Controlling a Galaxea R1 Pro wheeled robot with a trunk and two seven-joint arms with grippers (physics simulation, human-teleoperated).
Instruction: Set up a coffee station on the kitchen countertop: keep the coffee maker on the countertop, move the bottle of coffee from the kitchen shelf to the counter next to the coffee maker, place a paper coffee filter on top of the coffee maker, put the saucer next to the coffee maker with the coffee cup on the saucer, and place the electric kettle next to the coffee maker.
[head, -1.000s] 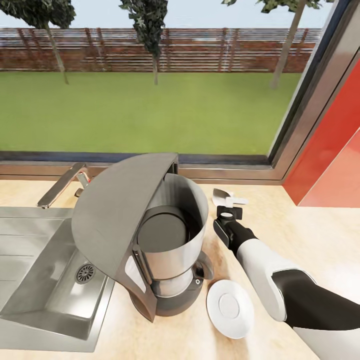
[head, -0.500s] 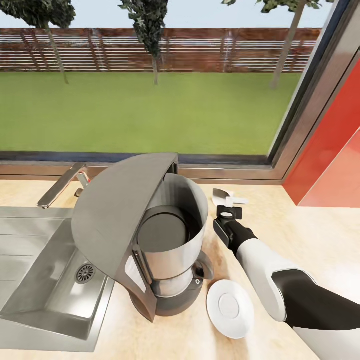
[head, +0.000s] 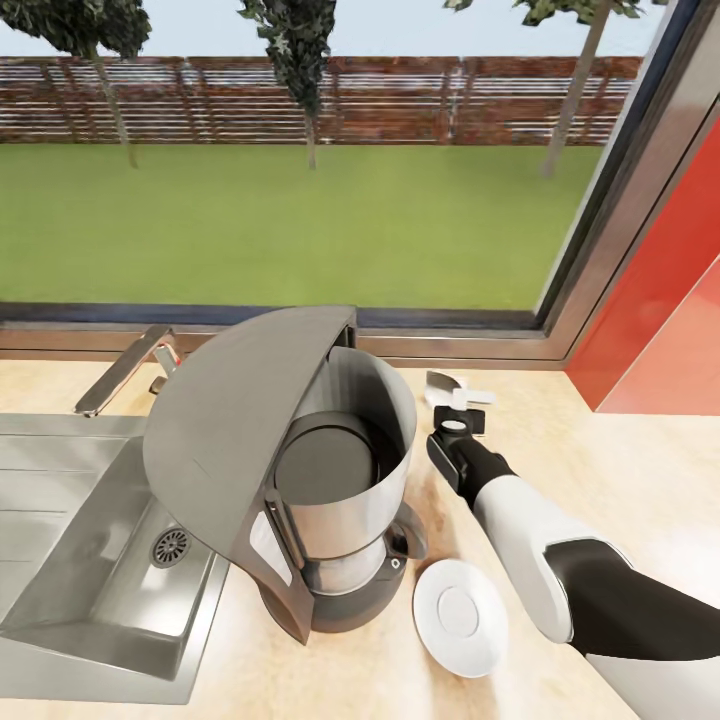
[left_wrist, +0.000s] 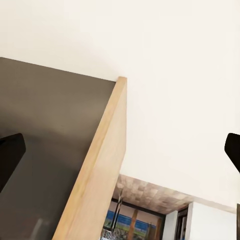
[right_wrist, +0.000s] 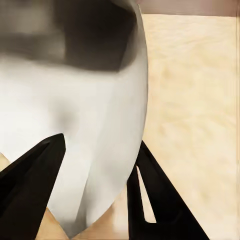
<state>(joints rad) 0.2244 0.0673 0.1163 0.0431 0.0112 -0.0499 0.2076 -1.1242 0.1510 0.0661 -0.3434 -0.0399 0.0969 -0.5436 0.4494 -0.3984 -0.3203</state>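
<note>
R gripper (head: 460, 418) is out over the counter (head: 620, 480), just past the coffee maker (head: 330, 480) on its right, near the window sill (head: 470, 350). Looks like it's got the coffee cup (head: 444, 390). In the R wrist cam both fingers sit against the white wall, one each side, so I read it as a pinch on the cup, tilted, not upright. Can't tell if it's clear of the counter or resting on it.

L gripper (left_wrist: 120, 152): tips far apart at the frame edges, spread, nothing between. It's facing a wood panel edge (left_wrist: 95, 170) and a pale wall.

Handling (my guess):
- cup is tiny, light, rigid and glazed = slippery, so it can twist in a two-finger pinch. Grip across the wall/rim is OK; the handle is too small to use.
- chips if dropped or knocked on the saucer (head: 460, 615). Set down soft and level it first.

Room:
- saucer is flat on the counter, front-right of the coffee maker, just beside its base. Bare, so cup not placed yet.
- open lane runs back along the machine's right side. R forearm is already over that lane, so watch the elbow vs the saucer.
- coffee maker lid is up, carafe handle sticks out toward the saucer. Keep wrist wide of both.
- red wall panel (head: 670, 300) well to the right, sink (head: 60, 520) on the far side, neither in the way.
</note>
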